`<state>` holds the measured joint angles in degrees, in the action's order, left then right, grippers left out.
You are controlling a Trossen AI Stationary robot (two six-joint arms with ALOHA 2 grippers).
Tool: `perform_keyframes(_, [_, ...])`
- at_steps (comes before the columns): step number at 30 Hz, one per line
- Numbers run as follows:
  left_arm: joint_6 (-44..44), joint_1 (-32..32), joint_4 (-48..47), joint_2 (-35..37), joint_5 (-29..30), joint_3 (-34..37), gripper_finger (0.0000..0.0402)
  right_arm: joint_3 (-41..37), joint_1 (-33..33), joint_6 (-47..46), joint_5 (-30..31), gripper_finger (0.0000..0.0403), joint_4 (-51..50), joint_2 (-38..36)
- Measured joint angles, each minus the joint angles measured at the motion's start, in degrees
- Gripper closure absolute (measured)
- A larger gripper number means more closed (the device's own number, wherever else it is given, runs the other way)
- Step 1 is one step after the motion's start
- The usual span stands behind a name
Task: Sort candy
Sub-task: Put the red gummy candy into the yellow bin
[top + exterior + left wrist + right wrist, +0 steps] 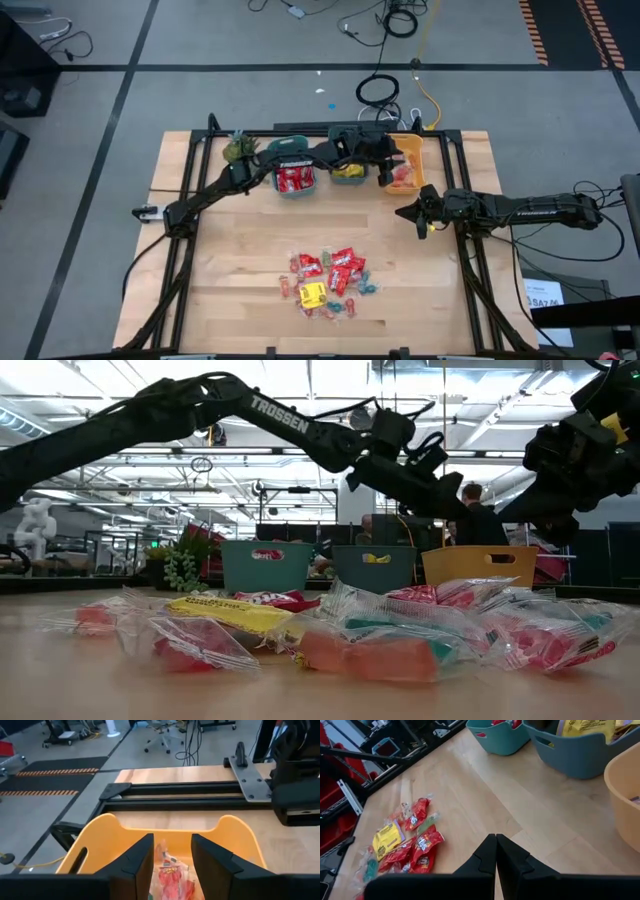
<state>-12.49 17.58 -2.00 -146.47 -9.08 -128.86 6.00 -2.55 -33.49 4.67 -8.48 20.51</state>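
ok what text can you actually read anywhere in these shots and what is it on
"TROSSEN": white letters on the left arm's dark link, low view.
White lettering on the right arm, high view: too small to read.
White lettering on the left arm over the teal bin, high view: too small to read.
Print on the red packets and yellow packet: too blurred to read.
White label beside the table, high view: not legible.

A: What is in the yellow bin (105,837)?
B: In the left wrist view its floor is mostly hidden behind the left hand (172,856), whose fingers stand apart. Only a strip of pinkish wrappers shows between them, cut off at the picture's edge.
A: And the heap of candy (330,283) on the surface (240,280)?
B: From above the tiny twist-wrapped pieces are too small to tell apart. In the low view the nearest packets blur together.
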Motion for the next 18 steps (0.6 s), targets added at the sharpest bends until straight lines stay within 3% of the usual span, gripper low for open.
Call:
perform_keyframes(5, [0.15,-0.14,-2.11,2.20,0.57,0.02,0.0258,0.00,0.00,-0.42,-0.01,0.0401,-0.01,0.00])
perform_keyframes(11, [2.20,-1.20,-15.14,9.76,3.68,0.04,0.0258,0.00,0.01,-0.36,-0.01,0.0401,-0.06,0.00])
perform_keyframes(18, [6.04,-1.47,-24.53,18.35,1.93,4.11,0.0261,0.00,0.00,-0.14,-0.10,0.0401,-0.36,0.00])
